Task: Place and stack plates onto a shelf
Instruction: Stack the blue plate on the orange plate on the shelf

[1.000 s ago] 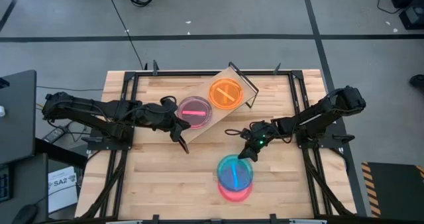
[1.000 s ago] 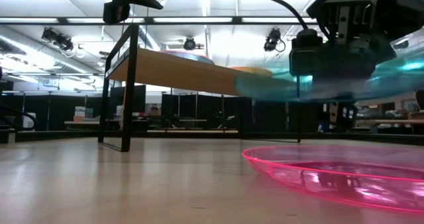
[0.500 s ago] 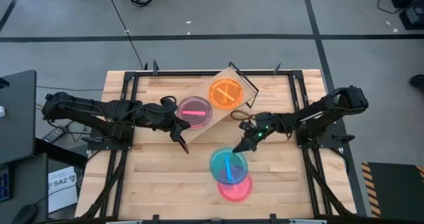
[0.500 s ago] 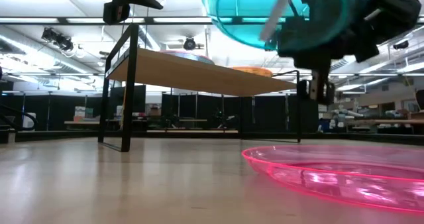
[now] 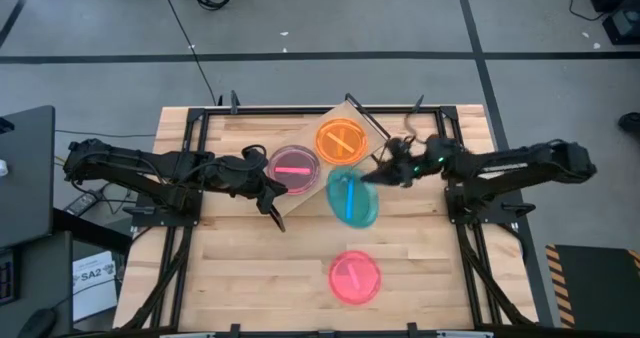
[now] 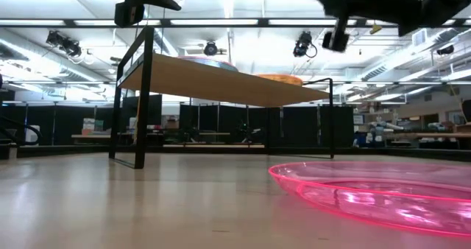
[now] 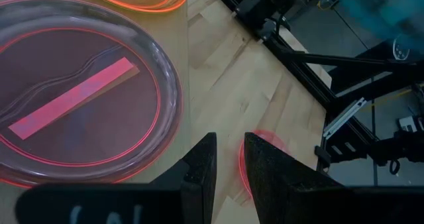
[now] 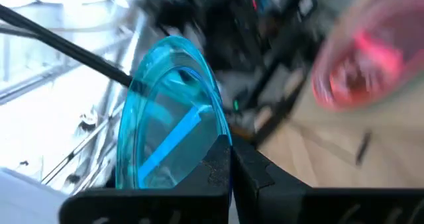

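A blue plate is gripped by the right gripper beside the shelf. The left gripper is parked at the shelf's edge, jaws slightly parted around nothing.

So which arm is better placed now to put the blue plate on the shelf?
The right. Its gripper already holds the blue plate by the rim, lifted beside the shelf. The left gripper holds nothing and sits at the shelf's other end near the pink plate.
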